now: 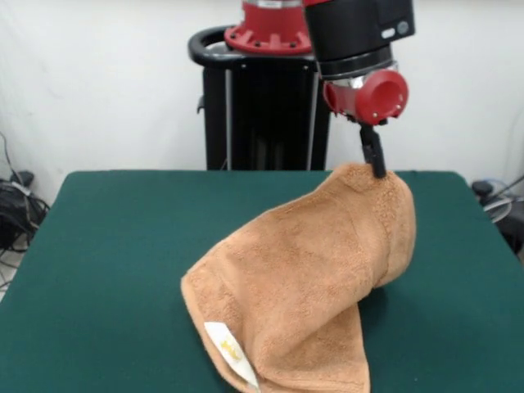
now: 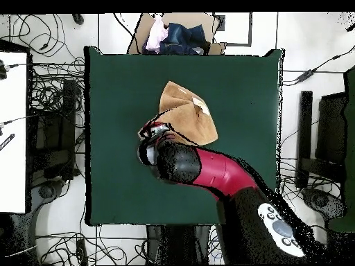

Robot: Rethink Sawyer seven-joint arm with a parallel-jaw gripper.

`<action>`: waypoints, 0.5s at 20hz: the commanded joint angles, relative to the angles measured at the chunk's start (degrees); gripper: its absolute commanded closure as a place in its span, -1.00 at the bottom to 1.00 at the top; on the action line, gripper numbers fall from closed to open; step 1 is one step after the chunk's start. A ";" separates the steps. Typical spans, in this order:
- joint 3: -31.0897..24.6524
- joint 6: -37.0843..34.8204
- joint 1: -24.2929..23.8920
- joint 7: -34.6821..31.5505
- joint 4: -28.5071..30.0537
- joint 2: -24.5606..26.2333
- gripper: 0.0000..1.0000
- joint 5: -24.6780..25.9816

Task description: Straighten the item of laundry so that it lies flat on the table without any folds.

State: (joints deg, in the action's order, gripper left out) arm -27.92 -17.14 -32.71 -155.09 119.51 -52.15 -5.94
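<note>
The orange-tan item of laundry is a terry towel raised into a tent shape. One corner is lifted high at the far right, and the rest drapes down to the green table. My gripper is shut on that raised corner, its thin black fingers pinching the cloth from above. The lower part lies folded over itself near the front edge, with a white label showing. In the overhead view the towel lies near the table's middle. The arm's red and black wrist covers one side of it and hides the gripper.
A cardboard box of clothes stands just past the table's top edge in the overhead view. Cables lie on the floor to the left. The black pedestal rises behind the table's far edge.
</note>
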 commanded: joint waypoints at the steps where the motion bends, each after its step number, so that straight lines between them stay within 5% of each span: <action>1: -4.75 2.36 -1.08 0.55 10.19 -2.35 1.00 3.51; 10: -10.44 5.86 -8.38 1.42 19.01 -4.96 1.00 7.23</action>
State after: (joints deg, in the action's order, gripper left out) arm -32.14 -16.22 -38.77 -155.09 129.46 -55.89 -1.89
